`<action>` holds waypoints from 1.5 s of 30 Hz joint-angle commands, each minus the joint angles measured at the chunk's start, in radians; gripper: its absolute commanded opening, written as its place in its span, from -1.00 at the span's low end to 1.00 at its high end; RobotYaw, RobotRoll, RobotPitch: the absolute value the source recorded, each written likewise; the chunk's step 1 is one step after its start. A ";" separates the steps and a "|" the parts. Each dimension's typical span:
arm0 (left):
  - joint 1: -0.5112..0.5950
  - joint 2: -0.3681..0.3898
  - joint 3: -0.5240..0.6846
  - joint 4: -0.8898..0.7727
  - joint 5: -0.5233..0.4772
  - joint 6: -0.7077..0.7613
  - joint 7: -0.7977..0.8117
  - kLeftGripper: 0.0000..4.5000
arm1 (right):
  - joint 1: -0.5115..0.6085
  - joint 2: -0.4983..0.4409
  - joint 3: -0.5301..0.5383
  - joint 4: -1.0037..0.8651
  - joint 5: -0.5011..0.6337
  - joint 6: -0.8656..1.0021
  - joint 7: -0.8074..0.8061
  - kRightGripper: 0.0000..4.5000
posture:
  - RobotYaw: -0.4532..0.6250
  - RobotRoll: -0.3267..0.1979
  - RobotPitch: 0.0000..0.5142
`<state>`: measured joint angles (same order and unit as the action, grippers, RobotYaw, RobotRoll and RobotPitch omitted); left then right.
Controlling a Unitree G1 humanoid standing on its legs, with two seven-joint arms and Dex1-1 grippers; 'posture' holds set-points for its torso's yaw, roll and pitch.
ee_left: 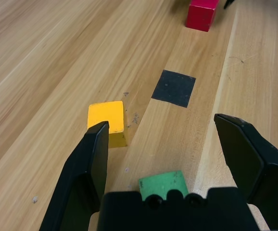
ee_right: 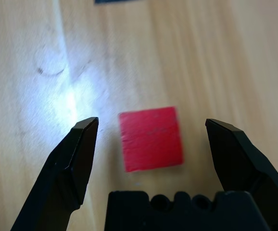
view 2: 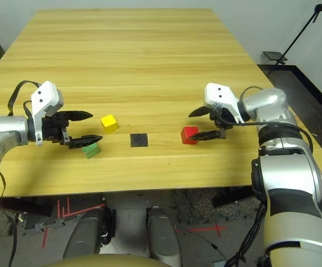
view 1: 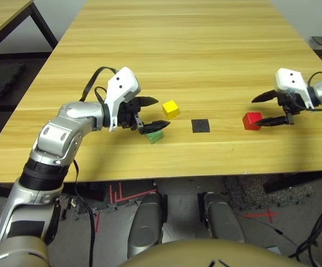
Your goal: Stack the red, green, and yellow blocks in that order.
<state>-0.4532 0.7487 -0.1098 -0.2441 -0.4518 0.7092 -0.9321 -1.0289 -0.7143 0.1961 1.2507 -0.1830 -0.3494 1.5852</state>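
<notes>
Nearest the table's front edge, on the robot's left, the green block [view 1: 155,136] lies on the wooden table [view 1: 205,50] directly under the left gripper [view 1: 154,113]. That gripper's two black fingers are spread wide and grasp nothing; the nearer fingertip [view 1: 160,125] hangs over the green block's top, and the left wrist view shows the block low between the fingers, close to the gripper's base. Whether the fingertip touches the block cannot be told.

Just beyond the left gripper's tips, toward the table's middle, the yellow block [view 1: 170,108] rests on the wood, clear of both fingers and near the farther one. A flat black square patch [view 1: 200,125] lies past the yellow block, between the two arms.

On the robot's right, the red block [view 2: 190,134] sits on the table just ahead of the right gripper [view 2: 199,123], beside its nearer fingertip. The right gripper is also spread open and empty. In the right wrist view the red block [ee_right: 151,138] lies centred in the gap between the two fingers, apart from each.

The three blocks all stand singly on the table, none upon another.
</notes>
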 commanded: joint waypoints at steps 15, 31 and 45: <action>0.046 -0.003 0.021 -0.082 -0.011 0.075 0.062 1.00 | -0.060 0.120 0.007 -0.051 0.001 0.114 -0.023 -0.09 | 0.34 -0.36 -0.58; 0.018 -0.053 -0.004 -0.119 -0.008 0.153 0.131 1.00 | 0.012 0.282 0.140 -0.479 0.002 0.473 -0.039 -0.09 | 0.41 -0.51 -0.62; 0.089 -0.053 0.042 -0.190 -0.037 0.194 0.205 1.00 | -0.014 0.352 0.179 -0.466 0.009 0.480 -0.071 -0.09 | 0.53 -0.60 -0.60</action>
<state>-0.3763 0.6974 -0.0761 -0.4142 -0.4839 0.8918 -0.7356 -1.0227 -0.3666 0.3647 0.7847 -0.1762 0.1403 1.5185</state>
